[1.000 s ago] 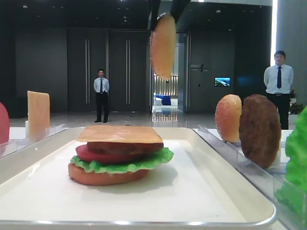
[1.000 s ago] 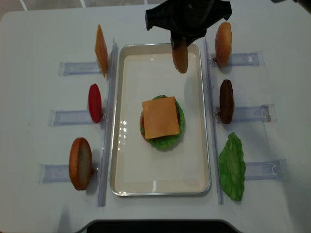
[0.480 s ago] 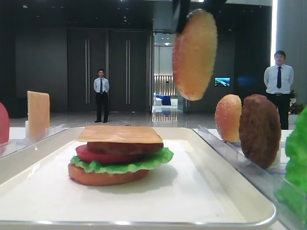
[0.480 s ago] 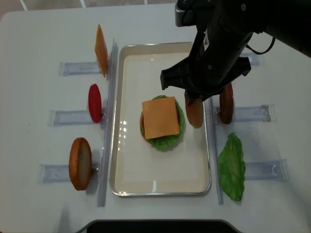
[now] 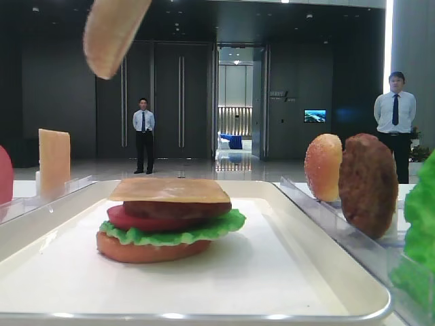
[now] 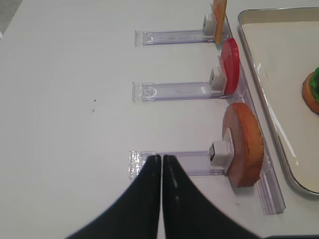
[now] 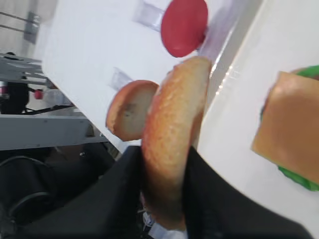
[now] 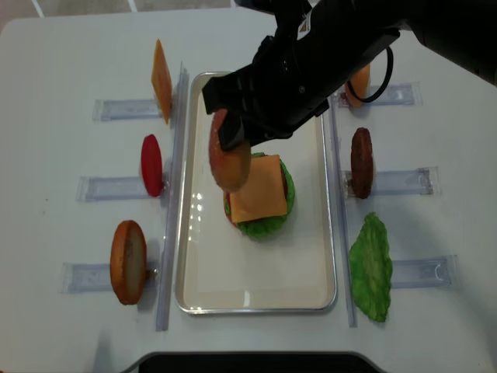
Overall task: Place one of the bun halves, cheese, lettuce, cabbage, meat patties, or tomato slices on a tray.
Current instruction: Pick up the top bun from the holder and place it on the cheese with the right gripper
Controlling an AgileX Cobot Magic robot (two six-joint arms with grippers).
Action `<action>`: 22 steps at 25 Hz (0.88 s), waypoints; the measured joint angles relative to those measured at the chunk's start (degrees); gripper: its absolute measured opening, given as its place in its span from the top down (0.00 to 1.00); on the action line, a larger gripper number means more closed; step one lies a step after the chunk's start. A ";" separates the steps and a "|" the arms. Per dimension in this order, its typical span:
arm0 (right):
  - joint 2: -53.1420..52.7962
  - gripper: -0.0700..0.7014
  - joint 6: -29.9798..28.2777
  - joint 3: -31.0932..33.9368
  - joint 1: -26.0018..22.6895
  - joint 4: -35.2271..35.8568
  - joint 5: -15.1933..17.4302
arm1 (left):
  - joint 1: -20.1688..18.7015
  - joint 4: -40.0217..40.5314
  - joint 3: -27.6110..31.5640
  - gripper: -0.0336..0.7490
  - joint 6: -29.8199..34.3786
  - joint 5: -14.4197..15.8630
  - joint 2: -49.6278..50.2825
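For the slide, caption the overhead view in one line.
Right gripper carries a bun top over the tray, beside the cheese-topped burger stack.

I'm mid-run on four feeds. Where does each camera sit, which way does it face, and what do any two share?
Low front view: at tray-rim height, facing the stacked burger and the hall beyond; no arm, only the held speckled golden bun top.
Overhead view: above, looking straight down on the cream rectangular tray; the right arm crosses it.
Right wrist: along the right gripper, shut on the bun top.
Left wrist: over the left racks; left gripper shut, empty.
Shared: wrist views both show the red tomato disc.
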 joint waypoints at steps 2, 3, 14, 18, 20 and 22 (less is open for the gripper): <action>0.45 0.67 -4.36 0.67 -0.54 4.37 -0.93 | 0.00 0.05 0.00 0.96 0.00 0.00 0.00; 0.61 0.67 -5.59 1.15 -0.78 5.57 -1.28 | 0.00 0.05 0.00 0.96 0.00 0.00 0.00; 2.62 0.67 -13.62 9.02 -4.37 8.62 -6.58 | 0.00 0.05 0.00 0.96 0.00 0.00 0.00; 4.63 0.67 -15.54 9.07 -4.37 11.09 -7.69 | 0.00 0.05 0.00 0.96 0.00 0.00 0.00; 5.97 0.67 -16.87 9.07 -4.37 12.20 -7.82 | 0.00 0.05 0.00 0.96 0.00 0.00 0.00; 7.11 0.67 -18.23 9.07 -4.37 13.18 -7.82 | 0.00 0.05 0.00 0.96 0.00 0.00 0.00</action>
